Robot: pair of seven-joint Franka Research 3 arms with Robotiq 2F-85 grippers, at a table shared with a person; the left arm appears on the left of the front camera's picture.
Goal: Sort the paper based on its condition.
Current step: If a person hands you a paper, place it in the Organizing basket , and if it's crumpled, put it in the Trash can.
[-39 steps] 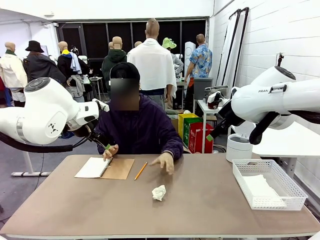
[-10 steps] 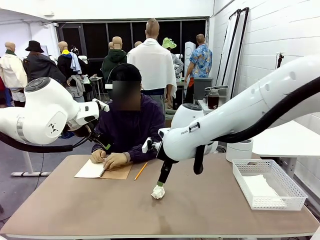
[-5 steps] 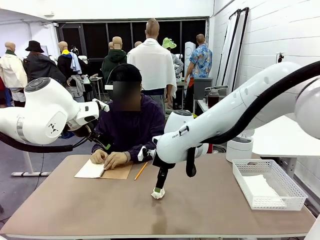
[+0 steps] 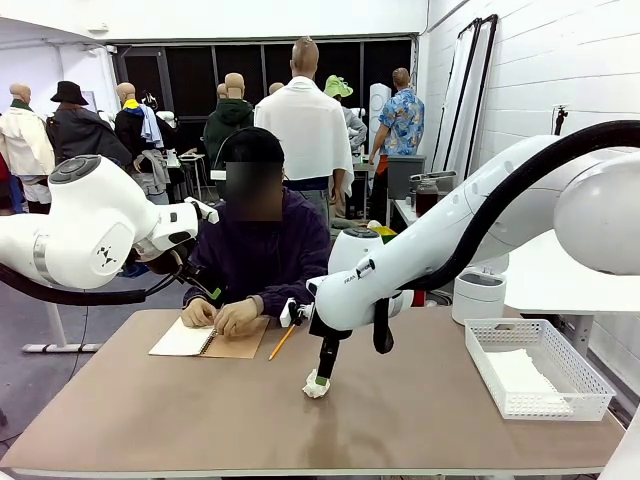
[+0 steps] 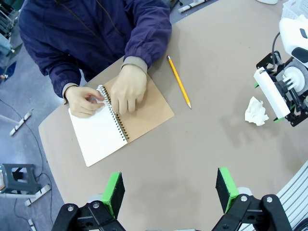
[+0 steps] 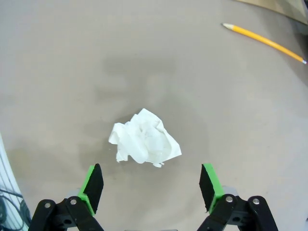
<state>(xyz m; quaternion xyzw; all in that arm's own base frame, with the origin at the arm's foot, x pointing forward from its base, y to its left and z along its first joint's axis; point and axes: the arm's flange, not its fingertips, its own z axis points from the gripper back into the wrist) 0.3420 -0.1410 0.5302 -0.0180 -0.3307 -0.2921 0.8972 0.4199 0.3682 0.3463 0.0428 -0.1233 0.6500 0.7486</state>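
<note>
front view: right gripper (image 4: 318, 378) hangs low over a crumpled paper ball (image 4: 315, 387) at mid-table, fingers pointing down at it; whether they touch it cannot be told. flat white sheets (image 4: 523, 377) lie in the white mesh basket (image 4: 537, 366) at the table's right. person's hands (image 4: 236, 316) rest on the spiral notebook (image 4: 208, 337), pencil (image 4: 281, 342) just beside it.

left wrist view: left gripper (image 5: 168, 190) high above the table, green pads spread wide, nothing between them. notebook, pencil and paper ball lie below.

right wrist view: right gripper's pads spread apart, the paper ball lying on the table between and beyond them, not pinched. pencil at upper right.
</note>
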